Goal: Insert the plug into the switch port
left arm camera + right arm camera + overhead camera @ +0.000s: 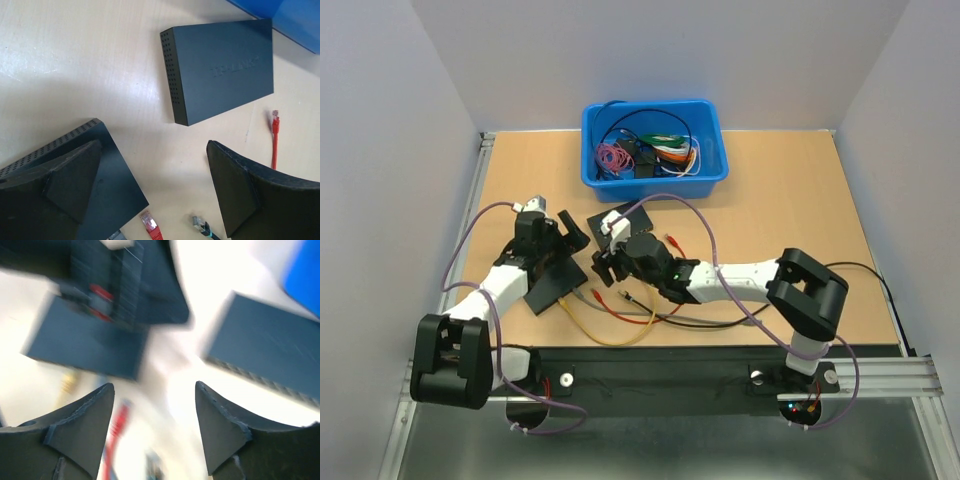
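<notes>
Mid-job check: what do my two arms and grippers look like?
Both the left arm and right arm have white links with bulky black joints. A lilac cable loops loosely along each. The left gripper and right gripper are black, with wedge-shaped matte fingers.

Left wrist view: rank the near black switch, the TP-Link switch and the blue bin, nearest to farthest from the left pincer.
From the left pincer:
1. The near black switch, lower left, beside one finger.
2. The TP-Link switch, ahead, upper centre.
3. The blue bin, top right corner, beyond that switch.
</notes>
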Motion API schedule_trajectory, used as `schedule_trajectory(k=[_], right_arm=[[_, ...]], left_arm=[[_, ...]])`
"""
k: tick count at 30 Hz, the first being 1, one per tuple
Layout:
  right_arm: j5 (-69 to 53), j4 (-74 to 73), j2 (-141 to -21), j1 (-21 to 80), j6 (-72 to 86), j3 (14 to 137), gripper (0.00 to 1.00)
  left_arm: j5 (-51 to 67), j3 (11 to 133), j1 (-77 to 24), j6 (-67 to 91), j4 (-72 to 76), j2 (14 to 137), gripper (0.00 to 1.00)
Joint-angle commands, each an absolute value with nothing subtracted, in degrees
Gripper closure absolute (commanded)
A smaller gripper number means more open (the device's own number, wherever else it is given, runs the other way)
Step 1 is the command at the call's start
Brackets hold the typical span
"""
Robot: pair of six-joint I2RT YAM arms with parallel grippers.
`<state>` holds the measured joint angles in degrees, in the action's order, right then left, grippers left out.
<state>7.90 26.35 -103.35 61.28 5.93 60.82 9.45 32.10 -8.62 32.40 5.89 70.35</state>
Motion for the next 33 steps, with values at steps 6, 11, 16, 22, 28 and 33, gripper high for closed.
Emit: schedule_trajectory(k=[6, 11, 16, 22, 28, 33], right_arm=[[16.97, 18.02, -96.25, 60.38, 6.15, 50.63, 0.32], [11.09, 16.71, -93.00, 60.47, 11.06, 49.83, 0.34], [11.95, 12.22, -80.44, 60.47, 27.31, 56.68, 0.26], [25.55, 3.89, -72.60, 61.61, 42.16, 65.90, 0.16], [37.08, -7.90, -69.36, 65.74, 47.45, 74.00, 0.14], [41.82, -8.35, -66.01, 65.83, 44.05, 73.83, 0.11]], left_arm=[[15.72, 29.54, -8.88, 32.87, 8.52, 63.90, 0.02], [18.71, 29.00, -8.79, 33.92, 8.44, 56.79, 0.02], [17.67, 31.02, -8.79, 33.40, 3.17, 47.74, 0.02], [18.19, 30.59, -8.79, 34.45, 1.58, 42.11, 0.02], [17.31, 28.39, -9.05, 35.33, 5.61, 45.25, 0.02], [16.61, 24.71, -13.08, 35.77, 11.58, 55.33, 0.02]])
